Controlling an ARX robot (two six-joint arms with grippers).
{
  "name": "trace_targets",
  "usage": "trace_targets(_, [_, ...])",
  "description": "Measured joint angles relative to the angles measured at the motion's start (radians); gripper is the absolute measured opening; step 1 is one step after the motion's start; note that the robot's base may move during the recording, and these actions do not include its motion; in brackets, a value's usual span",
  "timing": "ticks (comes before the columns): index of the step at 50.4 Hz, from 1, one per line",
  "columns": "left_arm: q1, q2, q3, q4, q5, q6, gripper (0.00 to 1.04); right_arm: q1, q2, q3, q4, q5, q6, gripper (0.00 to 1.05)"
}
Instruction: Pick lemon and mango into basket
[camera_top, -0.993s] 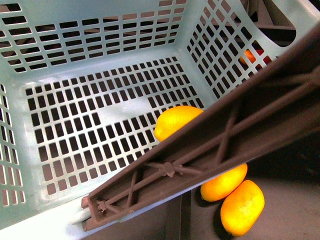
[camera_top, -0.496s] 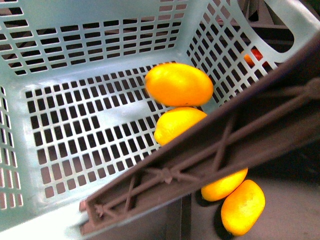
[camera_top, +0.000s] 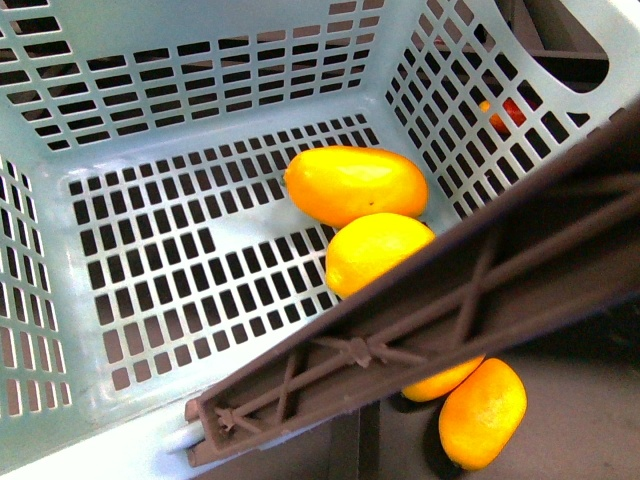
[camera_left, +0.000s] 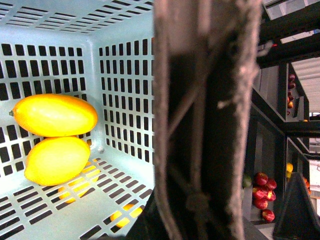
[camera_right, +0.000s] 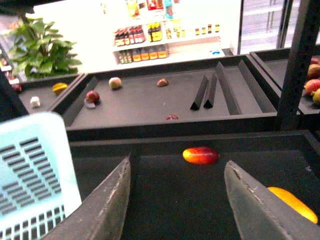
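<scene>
1. Both fruits sit on the slotted floor of the basket (camera_top: 200, 110), toward its right wall: the mango (camera_top: 355, 184) lies farther in, and the lemon (camera_top: 378, 250) rests just nearer, touching it.
2. The brown handle (camera_top: 450, 320) cuts diagonally across the front view and hides the near edge of the lemon.
3. Outside the basket, near and to the right, two more yellow-orange fruits (camera_top: 482, 412) lie on a dark shelf floor (one is mostly hidden under the handle).
4. The right end effector (camera_right: 177, 200) hangs with its fingers spread wide and nothing between them, above a dark tray where a red-blushed mango (camera_right: 200, 155) lies well beyond it.
5. The left end effector does not show in any view; the left wrist camera sees the handle close up, the two fruits inside and store shelves with produce to the right, so I cannot tell its state.
6. By my reading the placing step is over, since both named fruits are in.
7. What comes next probably calls only for drawing the right arm clear without knocking the basket wall.
</scene>
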Motion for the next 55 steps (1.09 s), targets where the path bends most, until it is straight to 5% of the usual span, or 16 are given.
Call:
trace_targets(19, [0.000,0.000,0.000,0.000,-0.001,0.001,0.04,-0.001,-0.132,-0.185,0.029,-0.001,-0.099,0.01])
trace_targets(55, [0.000,0.000,0.000,0.000,0.001,0.000,0.04,-0.001,-0.454,-0.356,-0.124,-0.001,-0.108,0.02])
